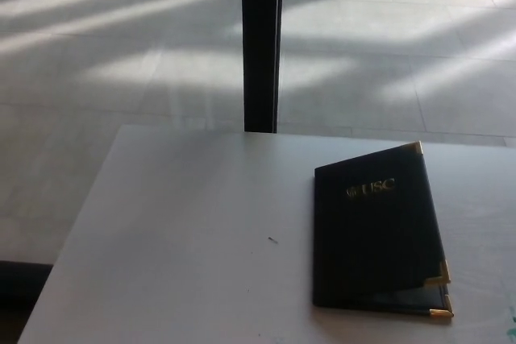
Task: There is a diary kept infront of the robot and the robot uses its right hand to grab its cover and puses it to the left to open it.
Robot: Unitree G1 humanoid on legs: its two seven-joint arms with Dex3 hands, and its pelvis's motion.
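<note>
Neither left hand nor right hand in the head view, so no telling whether fingers are apart or together, and no hand to measure places from; places given instead by the side each arm would come in from.

On the right arm's side: the diary (375, 231), dark, lying on the white table (177, 231), toward its near right part. Cover (371, 223) not flat but lifted a little along the right edge, a wedge of gap showing at the near right between the two gold corner caps (440, 289), the spine down the left side. Probably left so to offer the free edge to a right hand reaching in, with bare table on the left for the cover to swing onto.

Long axis running from near to far, leaning slightly leftward at the far end; gold "USC" lettering (371, 188) in the upper part, reading upright from the robot's side. Opening edge facing right, hinge facing left.

Further out: a small dark speck (272, 240) on the table left of the diary, a black post (261, 46) beyond the far edge, sunlit floor (121, 54) behind.

Opening not yet begun, by the look of it.
</note>
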